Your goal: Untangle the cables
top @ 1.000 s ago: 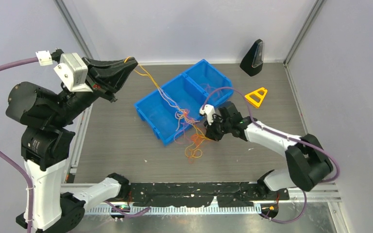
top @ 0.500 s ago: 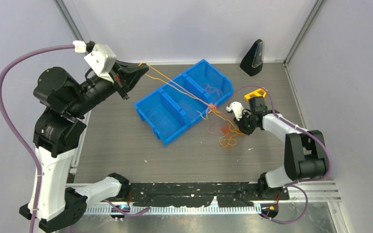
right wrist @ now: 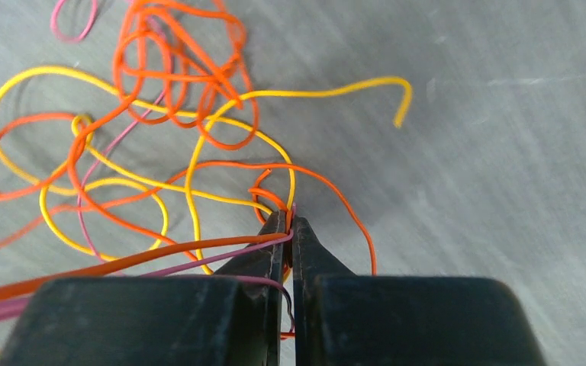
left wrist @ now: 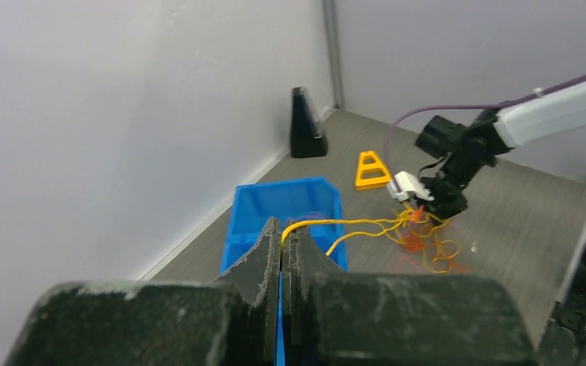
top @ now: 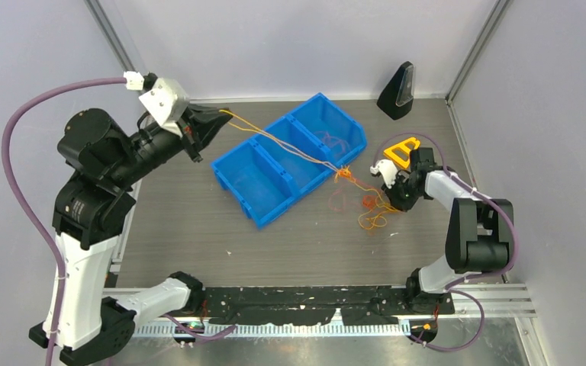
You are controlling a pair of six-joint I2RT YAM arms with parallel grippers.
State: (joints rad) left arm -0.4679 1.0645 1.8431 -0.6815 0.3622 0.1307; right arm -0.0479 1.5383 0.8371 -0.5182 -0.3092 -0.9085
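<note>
Black two-finger right gripper (right wrist: 288, 225) at bottom centre, fingertips pressed together on a thin floppy pinkish-purple cable (right wrist: 221, 257) and a thin orange-red cable (right wrist: 160, 254); both strands run from the pinch off the left edge. Beyond the tips a loose tangle lies on the grey wood-grain table surface (right wrist: 503, 152): orange-red loops upper left, a thin yellow cable (right wrist: 188, 175) curling through them, its free end out to the right

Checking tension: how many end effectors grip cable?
2: left end effector, raised far left, pinches a yellow cable; right end effector, low by the tangle, pinches a purple cable.
</note>
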